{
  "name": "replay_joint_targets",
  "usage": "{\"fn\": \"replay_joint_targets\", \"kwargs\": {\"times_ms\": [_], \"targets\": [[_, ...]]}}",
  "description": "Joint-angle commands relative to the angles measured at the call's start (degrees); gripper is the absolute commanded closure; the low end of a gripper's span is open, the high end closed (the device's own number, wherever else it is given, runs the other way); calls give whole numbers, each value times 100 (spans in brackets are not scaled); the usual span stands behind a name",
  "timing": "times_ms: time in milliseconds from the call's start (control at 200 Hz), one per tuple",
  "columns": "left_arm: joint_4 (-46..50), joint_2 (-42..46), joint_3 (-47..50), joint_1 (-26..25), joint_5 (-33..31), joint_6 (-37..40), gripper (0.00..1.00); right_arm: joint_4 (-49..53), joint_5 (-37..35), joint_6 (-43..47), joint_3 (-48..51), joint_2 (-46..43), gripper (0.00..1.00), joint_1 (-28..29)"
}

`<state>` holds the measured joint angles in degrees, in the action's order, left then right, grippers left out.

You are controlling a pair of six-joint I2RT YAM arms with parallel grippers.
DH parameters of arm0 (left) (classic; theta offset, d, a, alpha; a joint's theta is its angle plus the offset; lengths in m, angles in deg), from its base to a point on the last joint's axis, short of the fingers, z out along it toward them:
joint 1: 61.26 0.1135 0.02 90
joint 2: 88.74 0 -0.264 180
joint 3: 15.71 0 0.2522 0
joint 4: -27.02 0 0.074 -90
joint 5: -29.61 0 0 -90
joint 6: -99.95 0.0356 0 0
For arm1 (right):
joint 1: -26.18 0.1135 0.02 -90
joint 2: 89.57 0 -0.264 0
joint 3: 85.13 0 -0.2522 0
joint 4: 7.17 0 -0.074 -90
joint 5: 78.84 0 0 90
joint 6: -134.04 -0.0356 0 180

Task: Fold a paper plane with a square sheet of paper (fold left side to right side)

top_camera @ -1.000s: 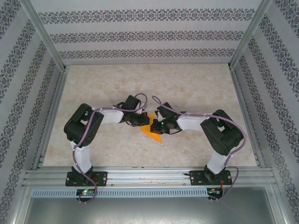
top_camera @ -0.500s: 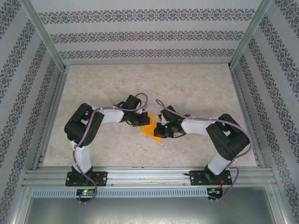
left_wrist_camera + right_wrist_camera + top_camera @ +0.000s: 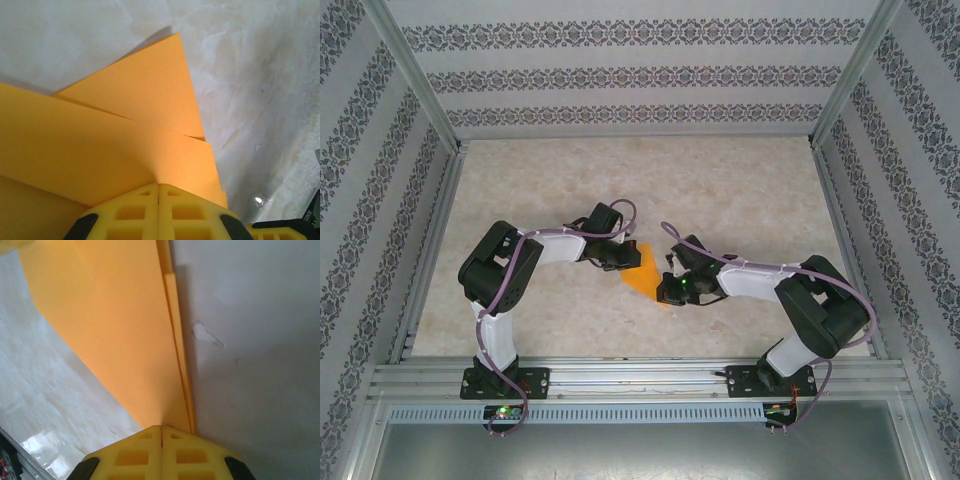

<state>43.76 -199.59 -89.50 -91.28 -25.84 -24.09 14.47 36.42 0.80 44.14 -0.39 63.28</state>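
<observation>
Beige marbled table [image 3: 720, 190], patterned walls [image 3: 620, 75] round it. Paper [image 3: 643, 274] lies near table centre: bright orange, plain, creased into a narrow layered wedge, with the point toward 5 o'clock in the top view. Left wrist cam: overlapping flaps with straight fold lines, one flap tapering to a tip at 12 o'clock, stepped edges down the 3 o'clock side. Right wrist cam: long wedge running from the fingertips up to 11 o'clock, several stacked edges along its 3 o'clock side, bare table on both sides. Left gripper [image 3: 620, 262] sits at the paper's 10 o'clock edge, jaws fully closed, yellow fingers [image 3: 107, 212] meeting tip to tip, tips touching the sheet. Right gripper [image 3: 670, 290] is at the 4 o'clock end, jaws likewise closed, tips on the wedge's narrow end. Can't tell whether either has a layer pinched or just presses on it.
</observation>
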Motion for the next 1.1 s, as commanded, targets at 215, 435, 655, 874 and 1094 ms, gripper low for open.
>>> {"fn": "replay_joint_targets", "kwargs": {"times_ms": [215,435,655,874,1094], "targets": [[410,-291,43,19,-566,170,100,1152,-91,-180,674,-245,100,183],[300,-242,26,13,-415,114,100,1527,-126,-172,795,-740,100,186],[-96,73,37,-5,49,-131,98,1877,54,259,307,-1504,96,-110],[-404,978,168,-5,147,-272,79,1593,355,1377,-256,-1500,59,-704],[-160,2191,631,35,-671,47,65,1011,666,2412,-756,-669,44,-928]]}}
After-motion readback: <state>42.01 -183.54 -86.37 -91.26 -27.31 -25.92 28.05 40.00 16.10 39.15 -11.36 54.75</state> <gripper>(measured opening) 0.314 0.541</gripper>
